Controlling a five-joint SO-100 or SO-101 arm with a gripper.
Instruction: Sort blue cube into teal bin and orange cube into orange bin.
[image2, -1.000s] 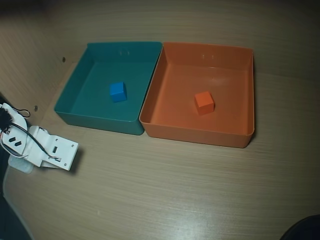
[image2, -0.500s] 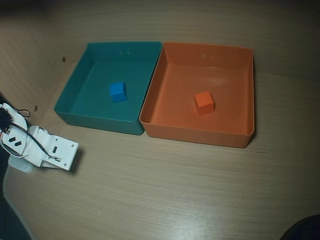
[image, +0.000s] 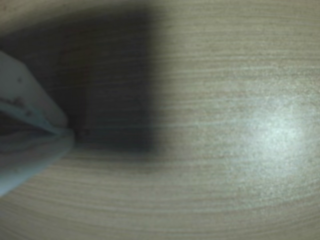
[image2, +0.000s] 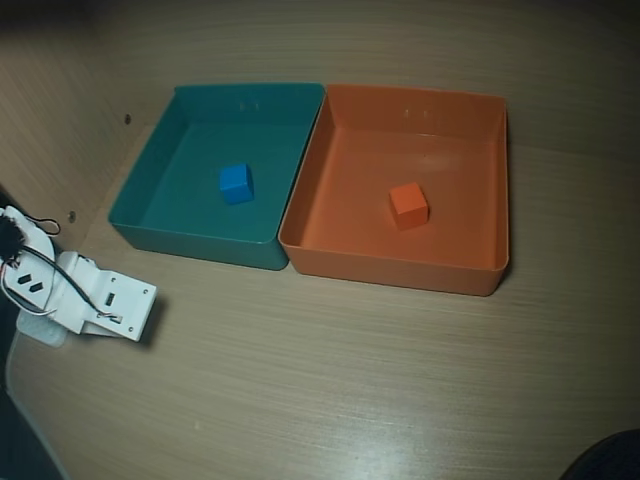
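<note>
Seemingly the sorting is finished — the blue cube (image2: 236, 183) lies inside the teal bin (image2: 150, 175), the orange cube (image2: 408, 204) inside the adjoining orange bin (image2: 500, 180). Below-left of the teal bin, the pincer (image: 70, 132) looks pressed together on nothing — no further move seems needed.

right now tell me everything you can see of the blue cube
The blue cube is a small, bright blue solid block with plain matte faces. It sits flat on the floor of the teal bin, near the middle, touching none of the walls. Nothing holds or covers it. The wrist view does not show it.
</note>
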